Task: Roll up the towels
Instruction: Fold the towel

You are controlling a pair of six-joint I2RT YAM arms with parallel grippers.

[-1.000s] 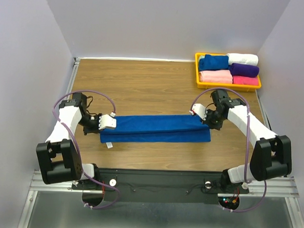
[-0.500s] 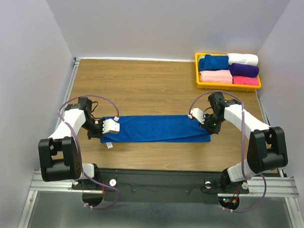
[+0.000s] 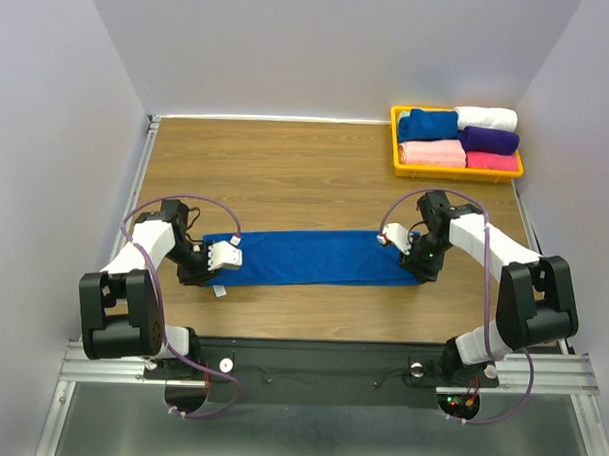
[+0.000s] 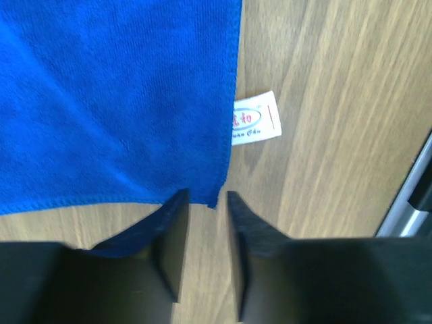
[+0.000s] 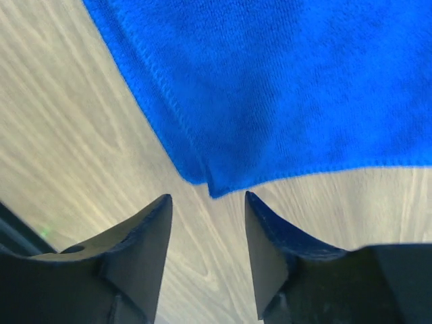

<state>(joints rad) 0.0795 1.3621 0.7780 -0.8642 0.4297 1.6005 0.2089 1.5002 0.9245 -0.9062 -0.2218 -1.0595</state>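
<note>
A royal-blue towel [image 3: 309, 256] lies flat on the wooden table as a long narrow strip folded lengthwise. My left gripper [image 3: 213, 270] is at its left end, open, and the towel's corner [image 4: 209, 196] lies just in front of the fingertips, loose. The towel [image 4: 101, 101] fills the upper left of that view, with a white label [image 4: 256, 118] sticking out from its edge. My right gripper [image 3: 421, 272] is at the right end, also open. In the right wrist view the towel [image 5: 283, 81] has its corner just ahead of my right gripper [image 5: 206, 197], and nothing is between the jaws.
A yellow tray [image 3: 396, 141] at the back right holds folded towels in blue [image 3: 426, 124], white, purple, pink and magenta. The table's metal rail runs along the left edge [image 3: 144, 172]. Walls enclose the back and both sides.
Both grippers were shut on the towel's ends; they carried the upper layer toward the near edge, set it down and opened. The towel now lies as a neater strip.
</note>
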